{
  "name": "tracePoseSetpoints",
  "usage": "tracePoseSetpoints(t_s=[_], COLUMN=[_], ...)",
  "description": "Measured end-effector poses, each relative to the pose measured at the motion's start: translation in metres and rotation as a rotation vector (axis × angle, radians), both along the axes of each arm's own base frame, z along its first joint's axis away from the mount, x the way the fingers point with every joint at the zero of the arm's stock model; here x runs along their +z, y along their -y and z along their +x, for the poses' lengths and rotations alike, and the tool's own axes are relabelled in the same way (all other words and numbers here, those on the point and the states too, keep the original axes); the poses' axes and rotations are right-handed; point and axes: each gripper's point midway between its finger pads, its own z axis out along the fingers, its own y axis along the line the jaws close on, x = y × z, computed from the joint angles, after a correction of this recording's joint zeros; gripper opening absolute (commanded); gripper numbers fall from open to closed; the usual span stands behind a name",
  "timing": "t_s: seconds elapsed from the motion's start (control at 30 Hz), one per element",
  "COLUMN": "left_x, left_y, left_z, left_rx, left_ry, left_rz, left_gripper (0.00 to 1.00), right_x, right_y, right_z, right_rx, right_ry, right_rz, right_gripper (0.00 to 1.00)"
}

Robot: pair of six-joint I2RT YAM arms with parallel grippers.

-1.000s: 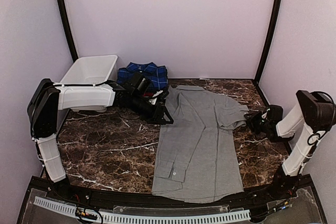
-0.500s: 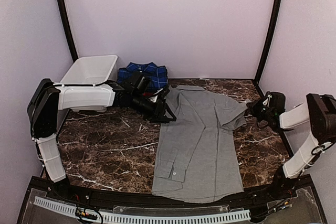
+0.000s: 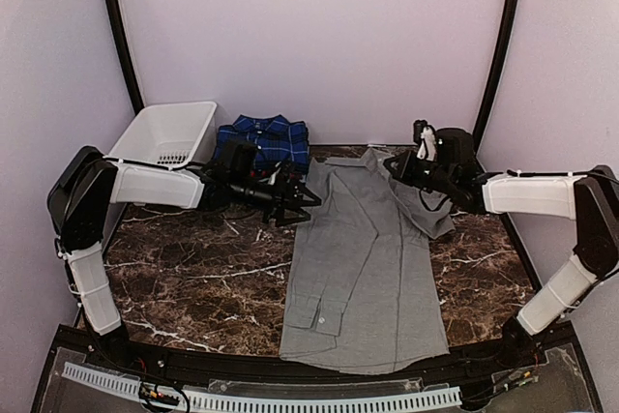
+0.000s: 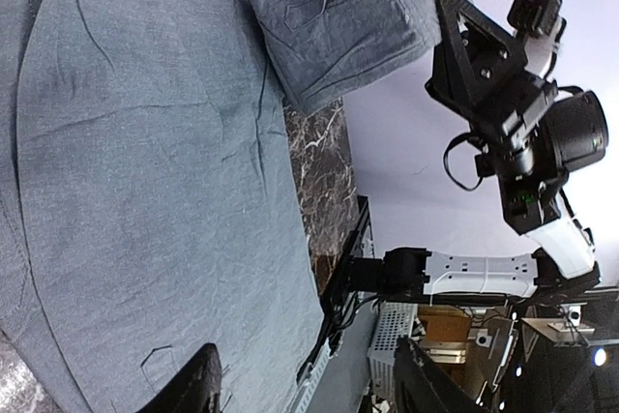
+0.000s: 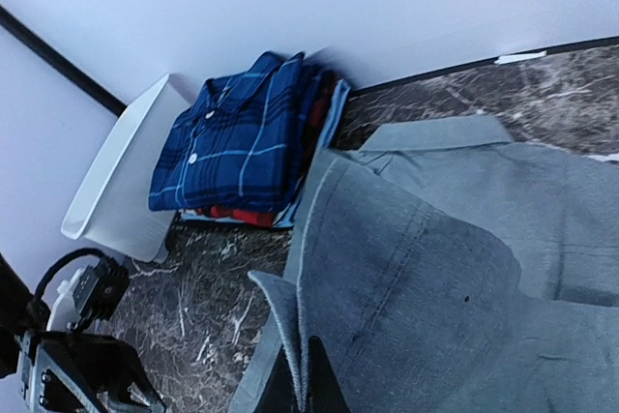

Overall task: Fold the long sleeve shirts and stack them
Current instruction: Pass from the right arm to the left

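Observation:
A light grey long sleeve shirt [image 3: 363,258] lies spread lengthwise on the dark marble table [image 3: 193,278]. My right gripper [image 3: 395,165] is shut on a fold of its right sleeve and holds it lifted above the shirt's upper part. In the right wrist view the gripper [image 5: 307,376] pinches a thin edge of the grey cloth [image 5: 435,278]. My left gripper [image 3: 298,204] is open and empty beside the shirt's upper left edge. The left wrist view shows its open gripper [image 4: 309,392] over the grey shirt [image 4: 145,162], with the raised cuff [image 4: 358,16] beyond. A folded dark blue plaid shirt [image 3: 269,135] lies at the back, on top of one with red edges [image 5: 237,214].
A white plastic basket [image 3: 179,137] stands at the back left, next to the folded pile. Pale walls and black corner posts [image 3: 116,36] close the table in. Bare marble lies to the left of the grey shirt.
The right gripper shut on the sleeve end at the right table edge and carried it up and left over the shirt. The left gripper opened wider and rose slightly.

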Motion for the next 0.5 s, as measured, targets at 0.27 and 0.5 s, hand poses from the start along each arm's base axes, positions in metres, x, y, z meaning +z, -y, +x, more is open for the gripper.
tracePoseSetpoints(t_s=[0.27, 0.5], left_x=[0.0, -0.028], left_y=[0.0, -0.004], left_z=[0.008, 0.016], left_rx=[0.073, 0.18], left_ry=[-0.108, -0.233], left_rz=[-0.088, -0.077], left_gripper=[0.68, 0.69], right_x=[-0.048, -0.099], right_y=[-0.104, -0.138], right_z=[-0.036, -0.055], right_rx=[0.205, 0.266], right_ry=[-0.083, -0.162], right_rz=[-0.13, -0.269], right_gripper=[0.0, 0.0])
